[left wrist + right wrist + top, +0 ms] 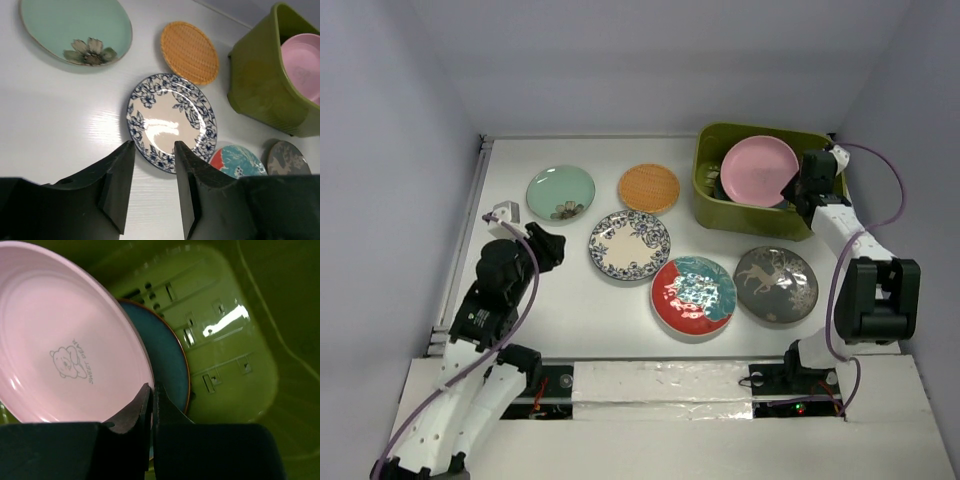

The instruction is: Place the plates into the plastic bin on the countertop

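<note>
the pink plate (758,170) is held tilted inside the plastic bin (752,218), its rim pinched by the closed right gripper (151,389) (a dark teal plate (167,357) is seen beneath it). left of the bin, the left gripper (154,146) is set partly open and empty near the white plate with blue rim (170,120). the mint green plate (560,192) and orange plate (648,188) are laid on the countertop (570,290) left of the bin, the red-and-teal plate (693,294) and deer plate (776,284) in front of it.

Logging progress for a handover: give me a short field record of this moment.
in bin: dark teal plate, pink plate tilted over it
right gripper: shut on pink plate rim
left gripper: open, empty, facing white-and-blue plate
on countertop: mint plate, orange plate, white-and-blue plate, red-and-teal plate, deer plate
</note>
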